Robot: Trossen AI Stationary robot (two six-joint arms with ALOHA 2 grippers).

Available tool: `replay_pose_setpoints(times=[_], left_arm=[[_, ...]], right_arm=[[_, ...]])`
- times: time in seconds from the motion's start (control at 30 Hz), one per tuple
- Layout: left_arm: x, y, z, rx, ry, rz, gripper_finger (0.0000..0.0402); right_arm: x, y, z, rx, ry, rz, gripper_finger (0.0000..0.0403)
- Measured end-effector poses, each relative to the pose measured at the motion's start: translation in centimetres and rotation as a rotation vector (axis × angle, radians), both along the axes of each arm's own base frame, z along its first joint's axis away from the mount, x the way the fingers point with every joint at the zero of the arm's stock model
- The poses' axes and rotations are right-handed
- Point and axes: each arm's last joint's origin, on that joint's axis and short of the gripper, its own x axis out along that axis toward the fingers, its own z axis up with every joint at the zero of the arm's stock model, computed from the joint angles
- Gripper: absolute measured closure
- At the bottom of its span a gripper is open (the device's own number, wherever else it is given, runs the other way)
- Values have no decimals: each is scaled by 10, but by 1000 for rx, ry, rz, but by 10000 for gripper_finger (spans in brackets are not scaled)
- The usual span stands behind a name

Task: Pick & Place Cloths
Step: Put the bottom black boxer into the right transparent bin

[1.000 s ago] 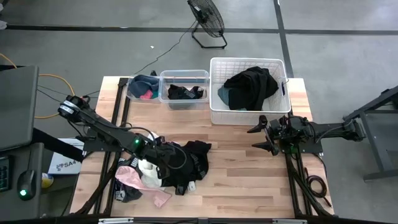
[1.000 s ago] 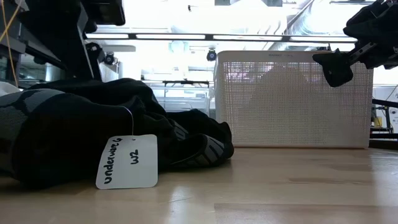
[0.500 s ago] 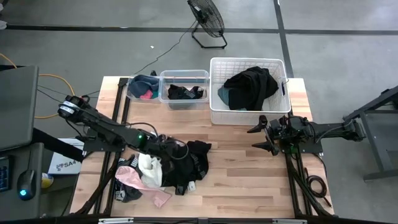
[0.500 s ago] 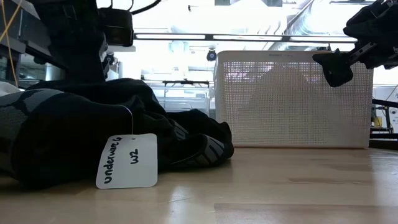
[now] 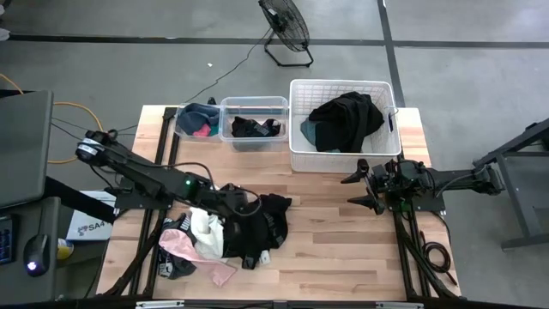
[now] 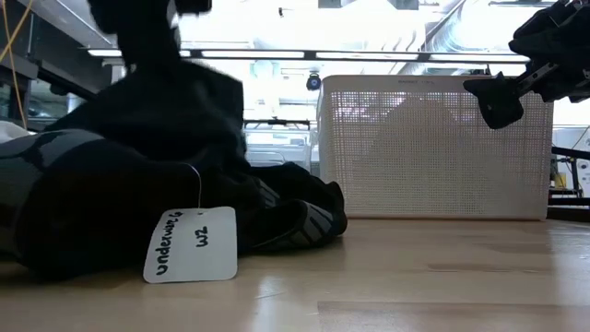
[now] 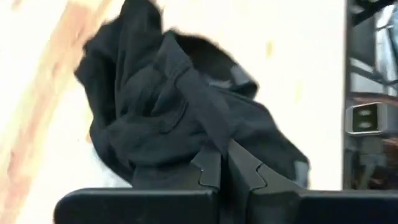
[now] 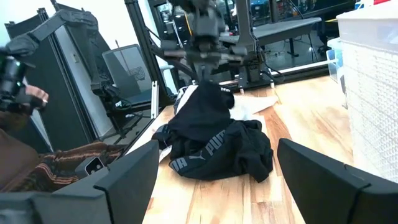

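The left arm reaches out low across the bench (image 5: 343, 257) from the left side. Its left claw (image 5: 230, 202) is over the pile of cloths (image 5: 232, 230). The claw is shut tight on a black cloth (image 7: 180, 112) and holds it up a little above the pile. From the right wrist view you can see the black cloth (image 8: 208, 102) hanging down from that claw.

The right arm waits at the right side of the bench. Its right claw (image 5: 358, 187) is wide open and holds nothing. It is in the air just in front of the white basket (image 5: 296, 129).

The pile lies on the left part of the bench. It has black, white and pink cloths in it. A white tag (image 6: 190, 244) with writing on it sits at the front of the pile.

The white basket has black and teal cloths in it. Beside it stands a clear bin (image 5: 254, 103) with black cloths inside. Next to that is another bin (image 5: 184, 112) with blue and pink cloths.
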Motion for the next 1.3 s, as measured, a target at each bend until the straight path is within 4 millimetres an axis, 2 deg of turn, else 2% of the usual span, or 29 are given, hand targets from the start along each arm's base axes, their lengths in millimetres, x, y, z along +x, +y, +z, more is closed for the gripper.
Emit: replay_pose_setpoints(times=[0.3, 0.77, 1.0, 1.3], left_arm=[[-17, 9, 66, 97, -165, -18, 401], [-46, 28, 164, 394, -322, 88, 401], [-52, 45, 189, 522, -346, 189, 402], [-49, 79, 200, 726, -331, 449, 401]], right_arm=[[0, 0, 0, 0, 0, 0, 85], [0, 0, 0, 0, 0, 0, 85], [0, 0, 0, 0, 0, 0, 85], [0, 0, 0, 0, 0, 0, 85]])
